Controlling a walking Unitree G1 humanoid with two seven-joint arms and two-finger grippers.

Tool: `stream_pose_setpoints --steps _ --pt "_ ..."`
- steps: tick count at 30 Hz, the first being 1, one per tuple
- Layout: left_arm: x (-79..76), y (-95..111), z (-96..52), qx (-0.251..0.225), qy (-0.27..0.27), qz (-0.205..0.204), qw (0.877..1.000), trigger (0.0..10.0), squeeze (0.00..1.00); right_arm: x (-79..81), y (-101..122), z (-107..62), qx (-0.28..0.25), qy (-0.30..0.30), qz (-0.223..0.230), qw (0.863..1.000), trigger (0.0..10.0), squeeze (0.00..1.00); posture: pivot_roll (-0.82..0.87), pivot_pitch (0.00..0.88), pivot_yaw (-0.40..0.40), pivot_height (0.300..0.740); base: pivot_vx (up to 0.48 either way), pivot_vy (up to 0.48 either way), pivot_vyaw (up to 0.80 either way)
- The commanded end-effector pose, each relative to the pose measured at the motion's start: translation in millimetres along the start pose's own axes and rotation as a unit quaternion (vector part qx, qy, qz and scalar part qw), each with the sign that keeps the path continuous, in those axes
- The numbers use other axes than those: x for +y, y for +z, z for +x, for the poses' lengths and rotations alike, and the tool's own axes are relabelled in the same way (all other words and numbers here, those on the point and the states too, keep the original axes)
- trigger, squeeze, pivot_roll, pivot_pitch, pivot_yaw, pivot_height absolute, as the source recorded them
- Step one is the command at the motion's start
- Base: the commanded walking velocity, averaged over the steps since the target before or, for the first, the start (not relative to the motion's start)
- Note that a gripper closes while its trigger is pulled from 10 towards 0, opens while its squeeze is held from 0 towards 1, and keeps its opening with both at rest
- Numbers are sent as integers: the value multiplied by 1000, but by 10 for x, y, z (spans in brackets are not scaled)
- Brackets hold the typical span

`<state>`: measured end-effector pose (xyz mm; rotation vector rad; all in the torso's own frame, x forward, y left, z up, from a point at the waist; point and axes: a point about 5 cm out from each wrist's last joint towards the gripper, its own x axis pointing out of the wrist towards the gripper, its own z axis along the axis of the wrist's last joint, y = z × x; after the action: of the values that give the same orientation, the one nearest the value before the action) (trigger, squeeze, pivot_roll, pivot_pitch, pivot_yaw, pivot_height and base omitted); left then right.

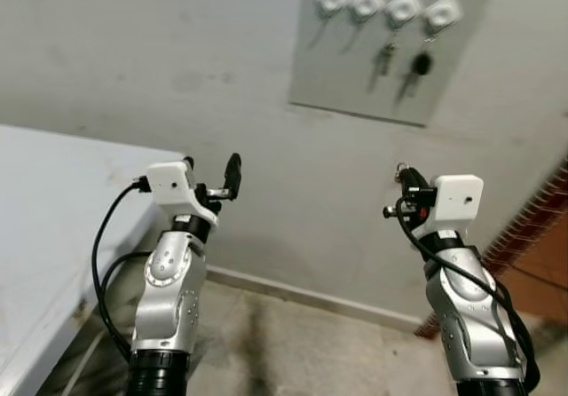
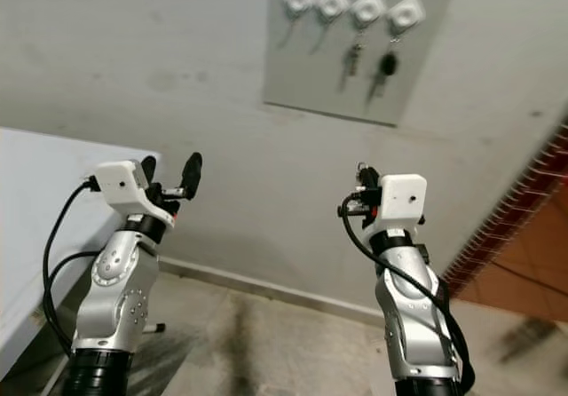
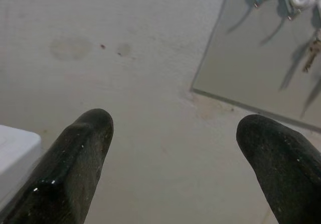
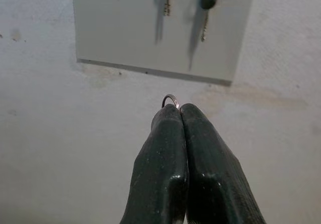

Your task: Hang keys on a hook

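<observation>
Two keys (image 1: 404, 63) already on board (image 1: 355, 67)

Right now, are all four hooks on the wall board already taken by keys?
No, keys hang from two hooks on the board; the other two are bare.

— What's on the left?
— A white table (image 1: 44, 209), its top a bit scuffed, with its far end close to the wall (image 1: 133, 50).
— And the wall?
— Plain grey plaster with a few faint blotches (image 3: 70, 47). A pale skirting strip (image 1: 302, 295) runs along its foot.
— Below that?
— A grey concrete floor (image 1: 355, 352) with a dark smear (image 1: 256, 329) near the skirting.
— On the right?
— Something reddish (image 1: 532, 236), possibly brick or tile; it's too blurred to tell.
</observation>
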<state>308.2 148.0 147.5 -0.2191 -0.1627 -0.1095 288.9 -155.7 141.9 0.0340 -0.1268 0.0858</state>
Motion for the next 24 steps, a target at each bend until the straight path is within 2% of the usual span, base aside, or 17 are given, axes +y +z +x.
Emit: stream_pose_setpoints --steps 1,24 --pt "-37 18 5 0 -3 -1 1000 10000 0 -24 66 7 -12 -5 -6 1000 10000 0 -19 11 -44 740 0 0 0" --pt "-67 -29 10 26 -9 8 1000 10000 0 28 -9 -40 -6 -7 -2 1000 10000 0 -13 4 -1 740 0 0 0"
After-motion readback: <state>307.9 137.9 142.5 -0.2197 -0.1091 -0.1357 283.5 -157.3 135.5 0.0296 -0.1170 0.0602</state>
